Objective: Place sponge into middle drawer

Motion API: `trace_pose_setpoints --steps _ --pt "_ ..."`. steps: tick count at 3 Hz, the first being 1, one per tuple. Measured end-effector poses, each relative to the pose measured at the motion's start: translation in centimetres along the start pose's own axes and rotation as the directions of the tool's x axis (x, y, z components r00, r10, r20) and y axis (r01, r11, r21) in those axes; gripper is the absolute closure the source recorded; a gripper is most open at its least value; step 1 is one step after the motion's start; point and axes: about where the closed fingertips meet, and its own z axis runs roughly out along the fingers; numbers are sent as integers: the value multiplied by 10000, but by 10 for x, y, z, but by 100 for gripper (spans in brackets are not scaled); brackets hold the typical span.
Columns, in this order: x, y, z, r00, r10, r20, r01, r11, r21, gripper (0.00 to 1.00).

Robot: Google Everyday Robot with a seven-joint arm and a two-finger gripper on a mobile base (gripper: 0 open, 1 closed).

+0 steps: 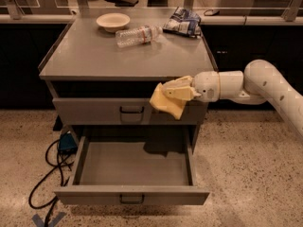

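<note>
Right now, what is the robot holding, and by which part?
The gripper, before the grey upper drawer front, holds the pale yellow soft sponge by its edge nearest the arm.

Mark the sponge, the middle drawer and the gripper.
sponge (166,104): camera view, on its hanging lower flap.
middle drawer (130,164): camera view, on the bare floor of the open drawer.
gripper (183,91): camera view, at its fingertips, clamped on the sponge before the upper drawer front (94,111).

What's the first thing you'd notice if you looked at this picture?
A white arm reaches in from the right, its gripper shut on a yellow sponge in front of the cabinet. Below, the drawer stands pulled open, nothing in it. A bowl and a fallen bottle lie on the cabinet top.
</note>
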Motion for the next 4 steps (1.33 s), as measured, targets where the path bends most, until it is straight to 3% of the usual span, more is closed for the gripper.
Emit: trace_pose_setpoints --steps 1,2,3,4 --pt "27 12 21 9953 306 -917 -343 9987 -386 100" --pt "67 37 34 9785 500 -2000 -553 9983 -208 100" --pt "101 61 38 9435 52 -3313 137 9984 547 100" --pt "130 80 51 9295 177 -3685 -41 9993 377 100"
